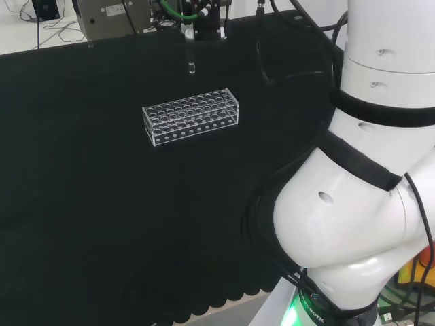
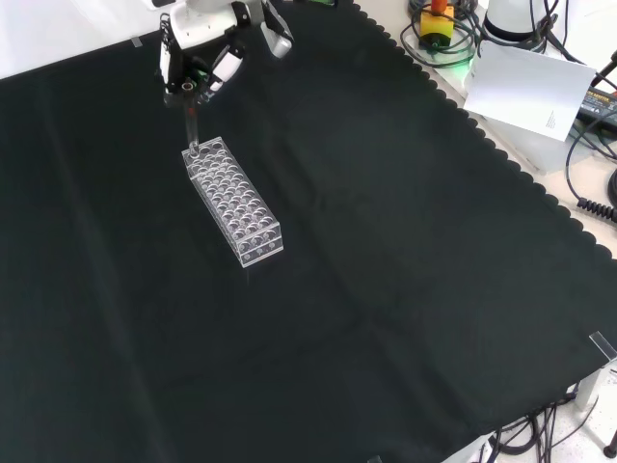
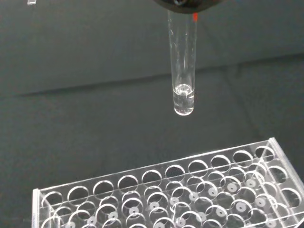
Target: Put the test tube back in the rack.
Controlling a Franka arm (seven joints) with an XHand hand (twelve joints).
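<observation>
A clear test tube (image 1: 190, 54) hangs upright from the hand (image 1: 204, 27) at the far side of the bench in the head view. The hand's fingers are curled round the tube's top, which they hide. The clear plastic rack (image 1: 192, 117) lies on the black cloth, nearer the camera than the tube, and all its holes look empty. In the front view the hand (image 2: 202, 48) holds the tube (image 2: 192, 130) with its round tip just over the rack's (image 2: 232, 200) far end. In the wrist view the tube (image 3: 183, 71) hangs above the cloth, beside the rack's (image 3: 180, 190) edge row.
The arm's white links (image 1: 367, 170) stand at the right of the head view. A grey metal box (image 1: 112, 17) and cables sit at the bench's back. In the front view a white sheet (image 2: 525, 92) and cables lie past the cloth's scalloped edge (image 2: 482, 145).
</observation>
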